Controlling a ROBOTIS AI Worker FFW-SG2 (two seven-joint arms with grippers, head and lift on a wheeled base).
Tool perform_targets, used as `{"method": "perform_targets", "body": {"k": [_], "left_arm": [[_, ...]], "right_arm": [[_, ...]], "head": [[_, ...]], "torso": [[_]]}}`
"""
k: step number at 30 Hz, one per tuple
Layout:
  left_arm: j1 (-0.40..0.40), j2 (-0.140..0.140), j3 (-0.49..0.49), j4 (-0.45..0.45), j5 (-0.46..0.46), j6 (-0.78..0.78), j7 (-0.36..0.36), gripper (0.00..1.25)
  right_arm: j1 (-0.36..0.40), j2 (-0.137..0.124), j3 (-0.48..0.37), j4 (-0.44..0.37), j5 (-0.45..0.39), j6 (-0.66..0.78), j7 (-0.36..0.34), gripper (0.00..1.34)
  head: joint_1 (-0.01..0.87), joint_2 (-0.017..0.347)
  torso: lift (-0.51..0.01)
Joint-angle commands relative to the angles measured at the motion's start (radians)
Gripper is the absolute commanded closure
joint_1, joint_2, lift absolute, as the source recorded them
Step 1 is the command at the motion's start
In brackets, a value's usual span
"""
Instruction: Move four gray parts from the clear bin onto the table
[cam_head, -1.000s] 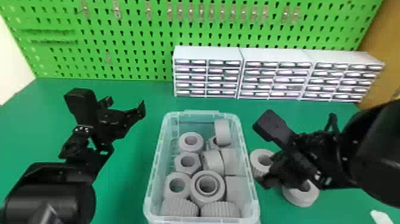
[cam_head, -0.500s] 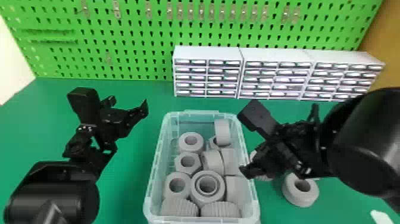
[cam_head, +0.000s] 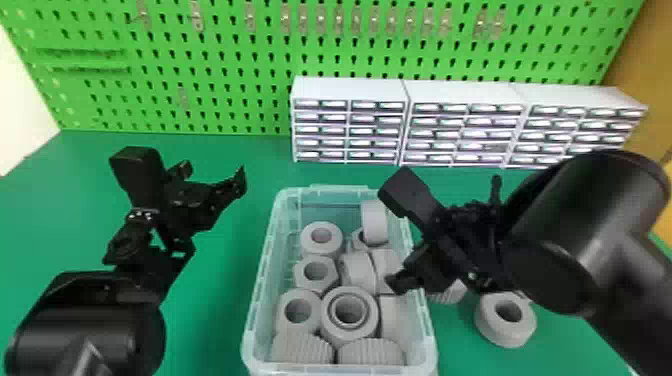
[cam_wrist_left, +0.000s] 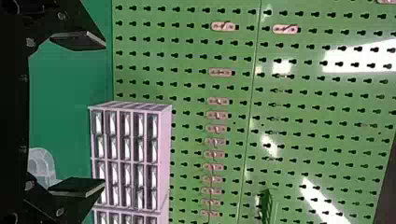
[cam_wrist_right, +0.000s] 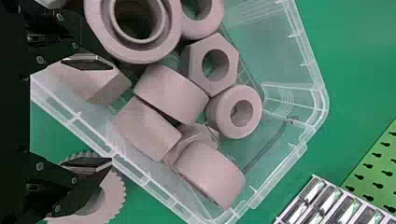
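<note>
Clear bin wall: you had the bin's right wall (cam_wrist_right: 144, 178) running between the fingers of the right end effector (cam_wrist_right: 93, 114), one finger over the gray parts, one outside — coming down like that could have pinched the wall and dragged the clear bin (cam_head: 261, 280).
Right end effector: open, nothing gripped, above that wall. You likely needed to shift it inward before lowering.
Block-like part (cam_wrist_right: 105, 88): it lay inside, close to the wall by the inner finger; too little gap there might have made you catch the rim.
Upright part (cam_head: 375, 222): raised on other parts in the far right corner; a nudge could have rolled it off its neighbours.
Ridged part (cam_wrist_right: 116, 193): on the bench (cam_head: 210, 310), just beside the wall and under the outer finger, so a low pass risked knocking it.
Ring part (cam_head: 492, 332): also out on the bench. You could count two out; your arm may have hidden more.
Left end effector (cam_wrist_left: 95, 113): open and holding nothing, over the bench left of the bin.
Open room: widest left of the bin for you — the right side was tighter, with arm and placed parts close together.
Drawer units (cam_head: 347, 92): behind the bin, the far limit to any forward swing.
</note>
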Motion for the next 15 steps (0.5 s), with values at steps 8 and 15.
{"method": "perform_targets", "body": {"k": [8, 15], "left_arm": [[-0.003, 0.000, -0.001, 0.000, 0.000, 0.000, 0.000, 0.23], [-0.003, 0.002, -0.001, 0.000, 0.001, 0.000, 0.000, 0.23]], "right_arm": [[-0.099, 0.016, 0.114, 0.137, -0.107, 0.006, 0.002, 0.52], [-0.119, 0.025, 0.153, 0.169, -0.105, 0.006, 0.003, 0.52]], "head": [[0.686, 0.026], [0.686, 0.026]], "torso": [[-0.050], [-0.050]]}}
